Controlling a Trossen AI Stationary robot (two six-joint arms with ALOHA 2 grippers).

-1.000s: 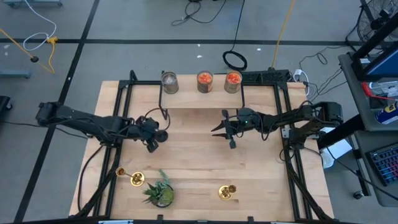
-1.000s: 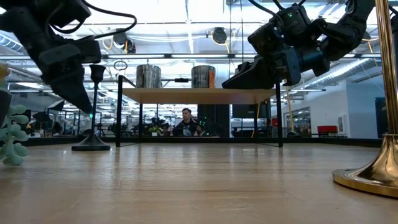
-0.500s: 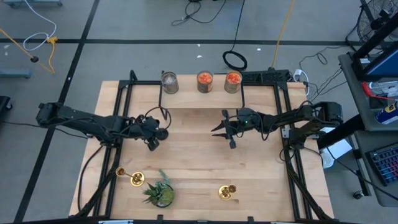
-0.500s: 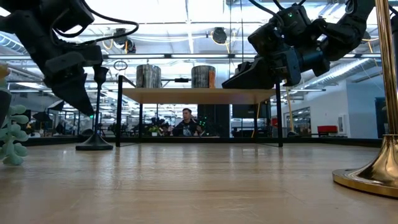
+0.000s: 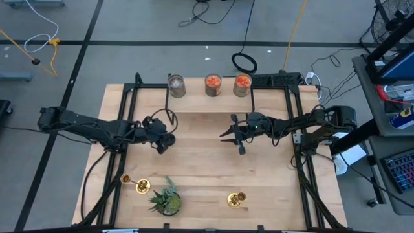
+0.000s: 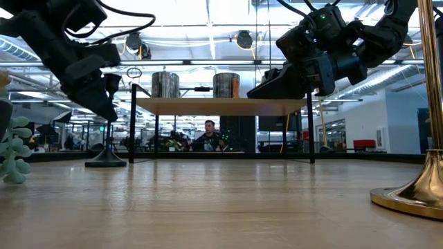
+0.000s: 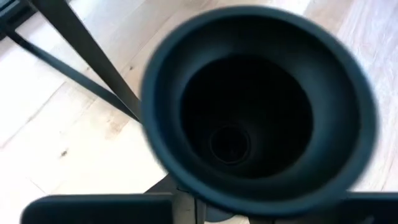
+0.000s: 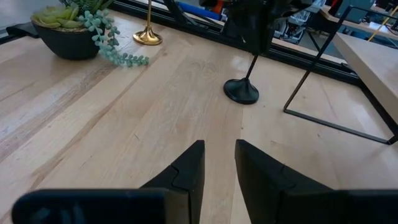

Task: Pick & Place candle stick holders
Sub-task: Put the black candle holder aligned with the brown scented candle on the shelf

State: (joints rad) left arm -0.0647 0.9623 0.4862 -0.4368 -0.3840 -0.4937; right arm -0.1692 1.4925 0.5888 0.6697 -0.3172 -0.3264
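The matt black candle stick holder stands upright on its round base, just in front of the shelf's left legs. My left gripper is at its stem, just below the cup. The left wrist view looks straight down into its cup. Whether the gripper touches it does not show. My right gripper hovers mid-table, slightly open and empty. One gold holder stands upright near the front left. Another gold holder stands at the front.
A raised wooden shelf on thin black legs stands at the far side and carries three glass jars. A small green potted plant stands near the front edge, beside a standing gold holder. A person sits in the room beyond the table.
My left gripper has gone up and toward the table's far right, to the black holder, and has tipped more level. It is now at the holder's stem, below the cup, which earlier stood free beside it.
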